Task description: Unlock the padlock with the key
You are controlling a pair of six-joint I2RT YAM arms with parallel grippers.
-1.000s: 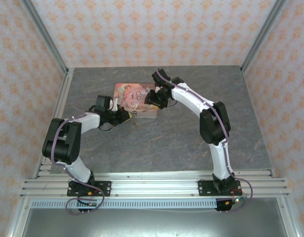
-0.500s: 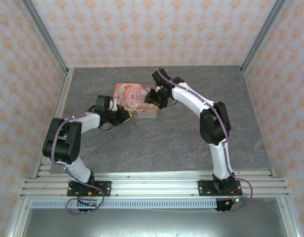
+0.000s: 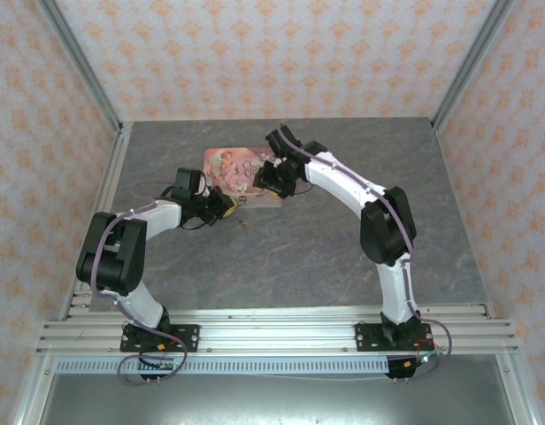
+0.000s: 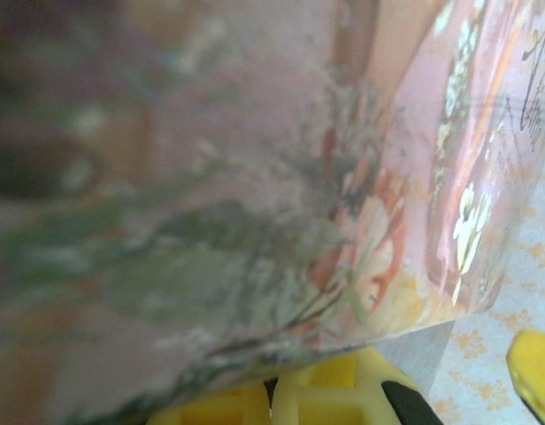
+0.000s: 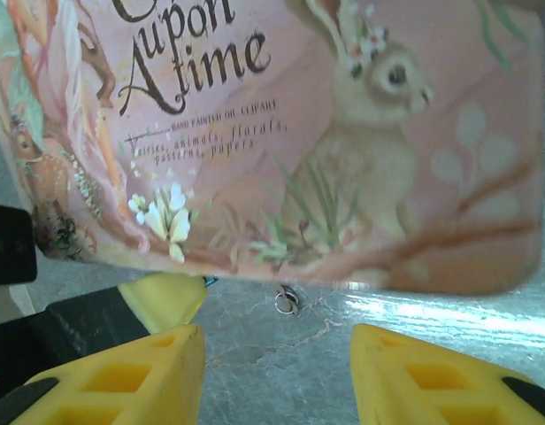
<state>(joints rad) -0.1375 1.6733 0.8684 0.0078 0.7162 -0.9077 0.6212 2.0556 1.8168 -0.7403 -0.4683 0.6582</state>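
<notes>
Writing: the lid of the pink box [image 5: 343, 133] carries dark lettering, of which "upon A time" can be read. The word above it is cut off by the frame edge. Beneath is a small line, "HAND PAINTED OIL CLIPART", then a cursive line that appears to read "animals, florals, patterns, papers". The lid also shows a painted rabbit [image 5: 361, 168], a fawn and white flowers. In the top view the box [image 3: 244, 170] lies flat on the grey marbled tabletop [image 3: 343, 239], between the two arms.

Padlock [image 5: 208, 282]: the right wrist view shows a teal-blue sliver at the box's near edge, touching the tip of a yellow finger [image 5: 162, 299] of the left pincer. Its shackle and keyhole cannot be made out.

Key [image 5: 287, 302]: a very small silvery metal piece with a ring-like outline, lying loose on the tabletop just off the box's near edge. The top view shows it as a pale speck [image 3: 241, 221] close in front of the box.

Left pincer [image 3: 226, 205]: in the left wrist view its fingers sit together [image 4: 272, 394], pressed close against the blurred side of the box. Whether the padlock is clamped between them cannot be told.

Right pincer [image 5: 274, 345]: the jaws stand apart with nothing between them. In the right wrist view the key lies just beyond the gap and roughly centred on it, apart from both fingers. The padlock lies off to the left of that gap. In the top view this pincer [image 3: 271, 183] is over the box's right front part.
</notes>
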